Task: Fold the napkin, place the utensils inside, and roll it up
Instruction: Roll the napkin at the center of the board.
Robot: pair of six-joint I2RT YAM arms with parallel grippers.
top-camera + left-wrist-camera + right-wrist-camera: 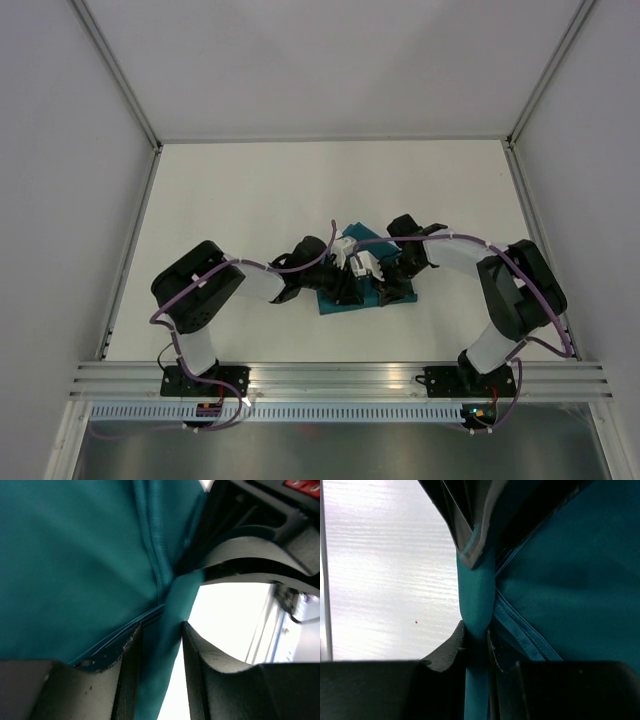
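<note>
**Left arm** (pixel 215 290): reaches from its base at the near left edge toward the middle of the desk (pixel 250 190). The left fingers (pixel 345 288) come down on the left part of the napkin (pixel 333 304). In the left wrist view the left fingers (pixel 125 680) stand apart, with a raised fold of the napkin (pixel 75 555) running up between them. Bright desk (pixel 230 615) shows between the fold and one pad, so the fold is enclosed loosely and not clamped.

**Napkin**: teal cloth gathered into a compact patch a little right of the desk's middle. It lies under both wrists, which cover most of it in the top view. Its near left corner lies flat on the desk. Layered edges run beside the fold in both wrist views.

**Right arm** (pixel 510 290): reaches in from the near right edge. The right fingers (pixel 392 290) bear on the right part of the napkin, just beside the left fingers. In the right wrist view the right fingers (pixel 447 652) are drawn together on a narrow ridge of the napkin (pixel 580 580). The cloth is pinched thin between the pads and swells wider above them. Bare desk (pixel 380 580) lies to the left of the ridge
</note>
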